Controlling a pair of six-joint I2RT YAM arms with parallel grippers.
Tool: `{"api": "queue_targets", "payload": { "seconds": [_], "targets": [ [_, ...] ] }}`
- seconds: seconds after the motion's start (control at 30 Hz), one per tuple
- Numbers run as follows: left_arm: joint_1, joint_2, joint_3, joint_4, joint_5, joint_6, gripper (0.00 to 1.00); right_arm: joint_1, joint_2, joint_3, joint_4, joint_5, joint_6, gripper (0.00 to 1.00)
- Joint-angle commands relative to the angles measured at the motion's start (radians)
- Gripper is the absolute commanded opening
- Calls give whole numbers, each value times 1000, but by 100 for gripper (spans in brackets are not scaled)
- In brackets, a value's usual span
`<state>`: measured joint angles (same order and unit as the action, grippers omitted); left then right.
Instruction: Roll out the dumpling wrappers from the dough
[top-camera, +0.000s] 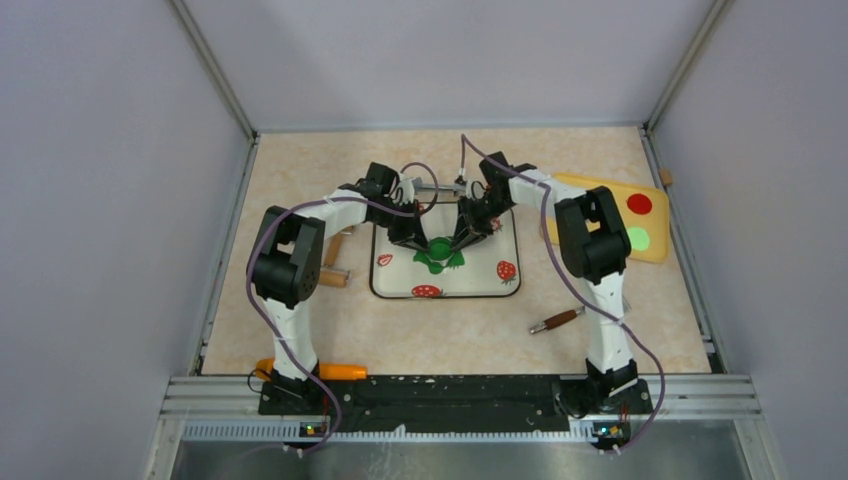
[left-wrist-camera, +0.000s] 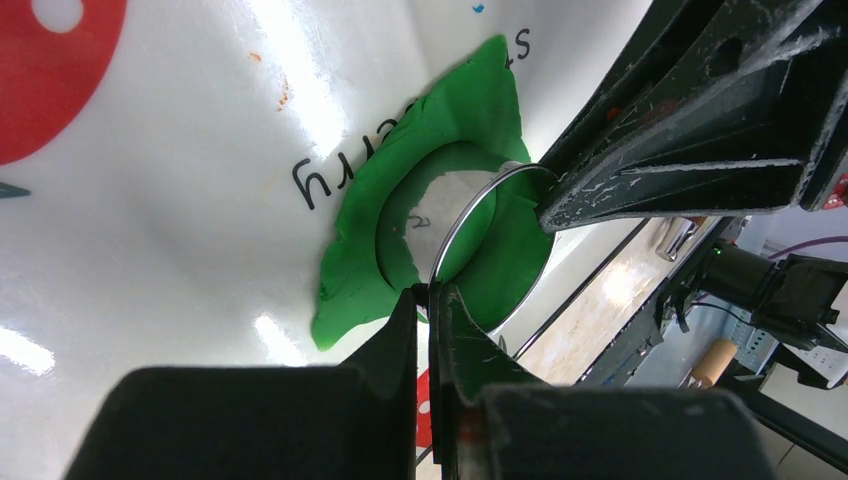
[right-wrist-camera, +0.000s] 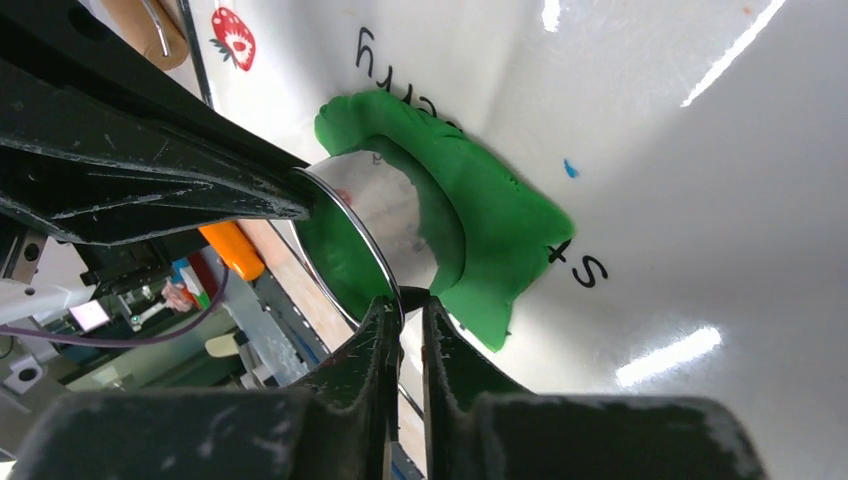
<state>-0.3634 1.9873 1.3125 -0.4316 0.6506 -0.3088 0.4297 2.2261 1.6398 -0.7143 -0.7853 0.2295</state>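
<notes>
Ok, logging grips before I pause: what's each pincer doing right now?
Left pincer: closed on the rim of the metal cutter.
Right pincer: astride the same rim, narrow gap; grip cannot be told.

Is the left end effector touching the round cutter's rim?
Touching. The left wrist view shows the left end effector with both fingers closed on the thin rim of the round cutter, with no gap visible.
</notes>
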Motion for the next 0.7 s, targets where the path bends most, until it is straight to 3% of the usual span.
{"api": "queue_targets", "payload": {
  "seconds": [0.0,0.37,0.53,0.67],
  "targets": [
    [-11,82,-51,-5,-166,77,0,27,83,-14,48,176,-57,0],
    [20,148,83,-101,-200,136,0,69,14,-205,62,185,89,0],
    [30,177,161,-114,-194,127,0,68,32,-160,59,191,59,0],
    [22,137,64,-85,-160,84,0,33,74,-17,58,232,37,0]
  ]
}}
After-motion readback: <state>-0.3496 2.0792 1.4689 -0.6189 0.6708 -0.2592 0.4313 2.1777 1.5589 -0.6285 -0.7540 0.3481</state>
